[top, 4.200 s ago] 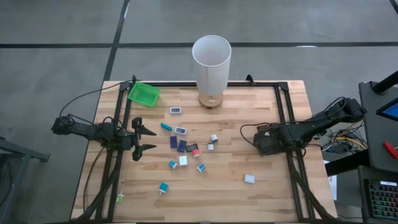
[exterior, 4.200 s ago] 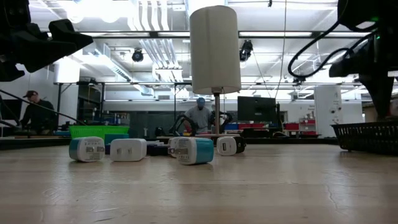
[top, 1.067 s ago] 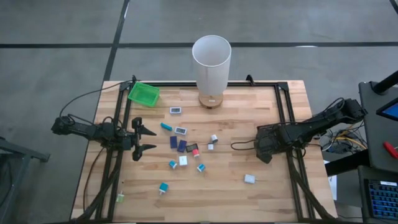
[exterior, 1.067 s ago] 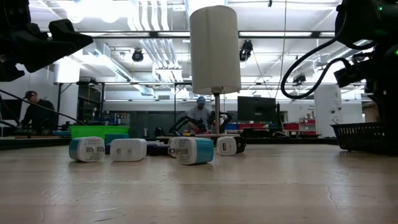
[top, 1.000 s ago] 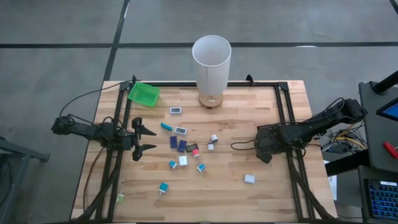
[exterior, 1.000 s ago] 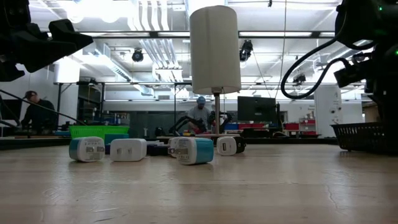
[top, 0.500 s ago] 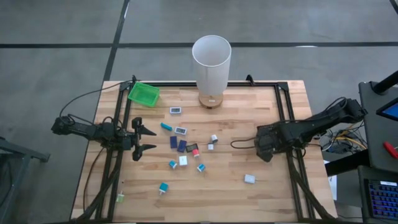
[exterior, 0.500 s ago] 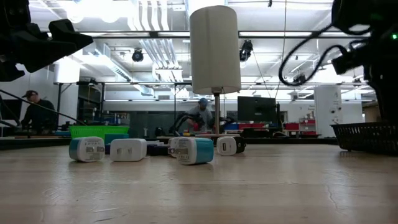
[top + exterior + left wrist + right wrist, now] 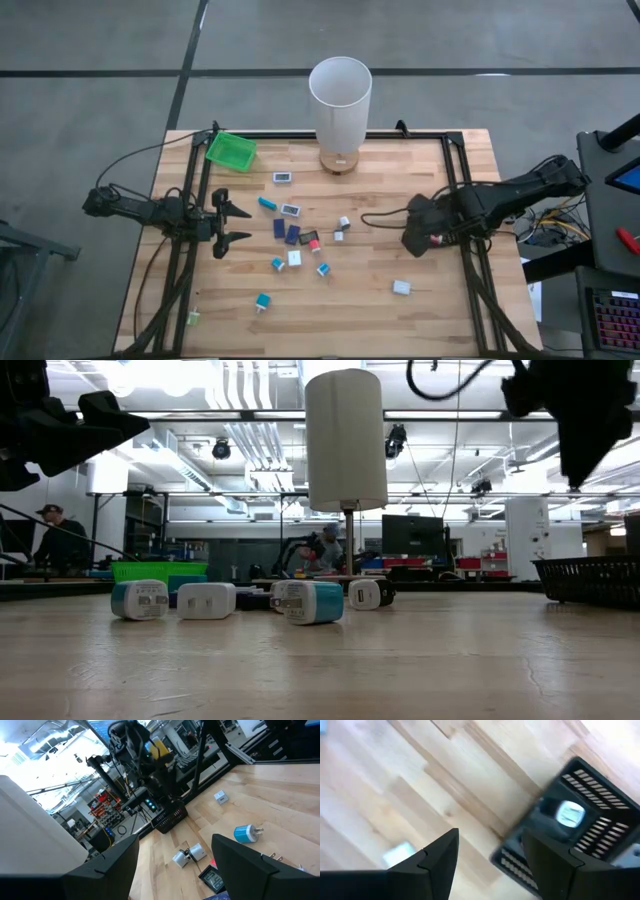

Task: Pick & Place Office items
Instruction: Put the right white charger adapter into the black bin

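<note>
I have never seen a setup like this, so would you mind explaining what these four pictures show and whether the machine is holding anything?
This is a two-armed robot at a wooden table. One picture looks straight down on it, one looks level across the tabletop, and two come from cameras on the arms' wrists.

From above, the left end effector waits open at the table's left edge. The right end effector is over the table's right side, also open. Neither holds anything.

Scattered mid-table are the office items, small blue, teal and white pieces. A tall white cylinder stands at the far edge, with a green tray at the far left corner. The right wrist picture shows a black basket with items already inside.
</note>
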Controlling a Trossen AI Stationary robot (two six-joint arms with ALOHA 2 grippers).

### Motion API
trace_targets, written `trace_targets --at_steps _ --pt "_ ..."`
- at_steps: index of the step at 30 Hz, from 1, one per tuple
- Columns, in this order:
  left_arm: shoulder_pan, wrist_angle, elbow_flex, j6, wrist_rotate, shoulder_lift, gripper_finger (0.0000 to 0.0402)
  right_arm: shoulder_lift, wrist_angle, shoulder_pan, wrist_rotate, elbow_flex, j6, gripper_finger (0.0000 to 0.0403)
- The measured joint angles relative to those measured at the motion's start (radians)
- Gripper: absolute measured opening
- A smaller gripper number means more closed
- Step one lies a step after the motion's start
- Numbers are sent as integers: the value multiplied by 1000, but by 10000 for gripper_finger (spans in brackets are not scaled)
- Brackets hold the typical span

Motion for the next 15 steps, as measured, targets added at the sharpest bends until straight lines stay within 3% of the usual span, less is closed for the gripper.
trace_targets --at_steps 7,15 --pt "0 0 0 0 0 0 257 58 106 0 0 17 -56 217" --pt "0 0 0 0 0 0 257 223 110 48 -2 106 -120 217"
